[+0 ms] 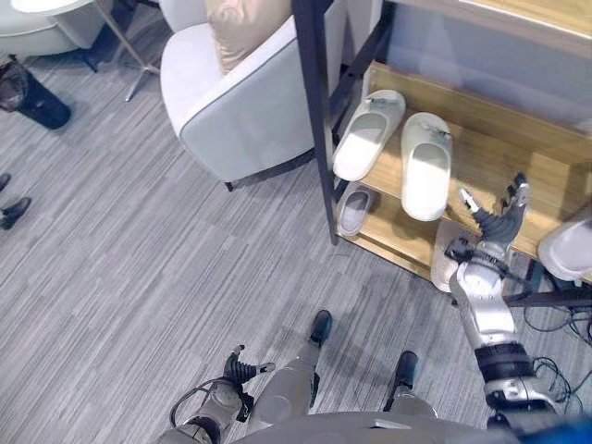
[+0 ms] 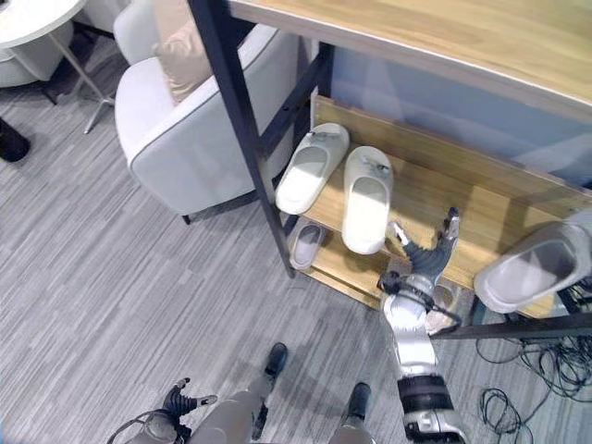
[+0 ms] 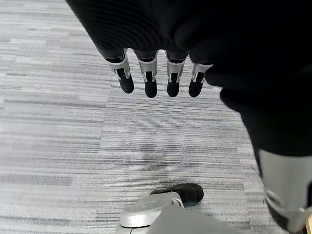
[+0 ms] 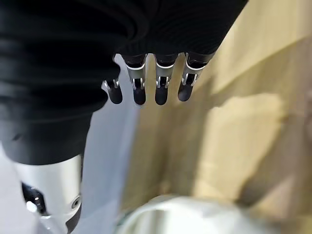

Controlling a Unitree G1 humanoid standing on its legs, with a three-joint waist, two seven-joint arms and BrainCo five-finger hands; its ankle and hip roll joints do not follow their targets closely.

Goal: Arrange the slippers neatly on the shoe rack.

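Observation:
Two pale slippers (image 1: 368,134) (image 1: 425,165) lie side by side on the middle wooden shelf of the shoe rack (image 1: 504,153), toes pointing inward. A grey slipper (image 2: 532,264) rests at the shelf's right end. On the lower shelf lies a small grey slipper (image 1: 355,211), and another pale one (image 1: 442,266) sits below my right wrist. My right hand (image 1: 495,220) is raised in front of the shelf, just right of the pair, open with fingers spread and holding nothing. My left hand (image 1: 242,370) hangs low over the floor, open and empty.
A white armchair (image 1: 250,102) with a beige cushion stands left of the rack's dark post (image 1: 314,111). A black bin (image 1: 35,97) and a round table (image 1: 42,7) stand at the far left. A person's dark shoes (image 1: 13,211) show at the left edge.

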